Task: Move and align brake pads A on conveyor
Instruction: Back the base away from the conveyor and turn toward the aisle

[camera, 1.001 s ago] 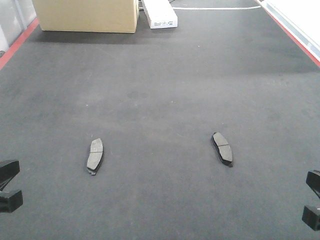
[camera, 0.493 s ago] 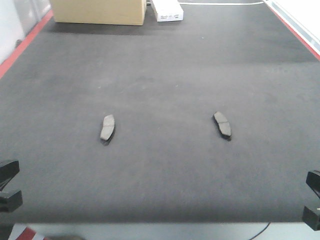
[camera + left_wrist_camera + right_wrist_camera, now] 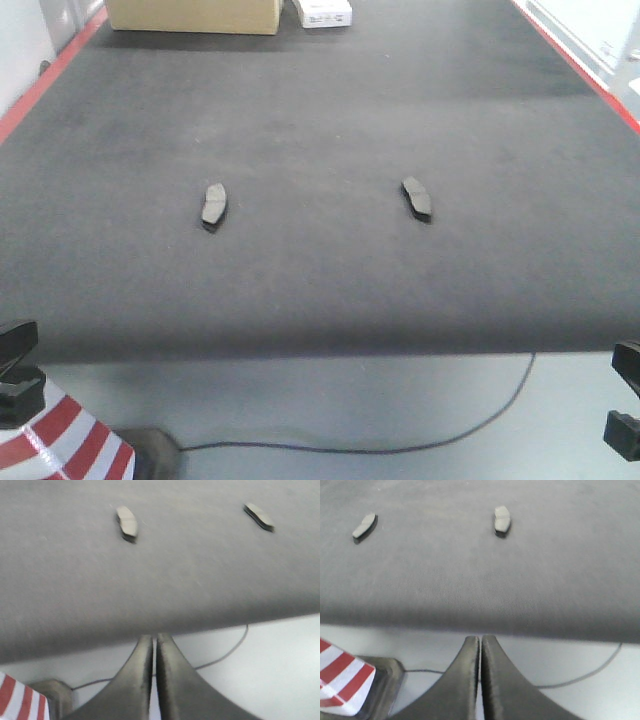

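Grippers first: left gripper (image 3: 153, 639) has its fingers pressed together with only a hairline seam between them, and nothing is held. Right gripper (image 3: 480, 640) is the same, fingers tip to tip and empty.

Both arms sit low, fingers pointing forward at the conveyor (image 3: 320, 100). The tips hang over the pale floor (image 3: 350, 400), short of the belt's near edge. Front view catches only black bits of each gripper at the bottom corners.

I see two brake pads A, both flat on the belt. They are well apart from each other, roughly in one row across it, and well ahead of both grippers.
- Left pad (image 3: 214, 204) has its long axis running away from me, far end tipped slightly right.
- Right pad (image 3: 416, 198) has its far end tipped left.
- Each shows a dark edge underneath; I can't tell whether that is one pad or two stacked.

Red strip (image 3: 50, 75) runs along the belt's left side. Cardboard box (image 3: 195, 15) and white box (image 3: 322, 12) sit at the far end. Black cable (image 3: 400, 445) lies on the floor. Red-and-white striped object (image 3: 60, 440) sits on a dark base just beside the left gripper.
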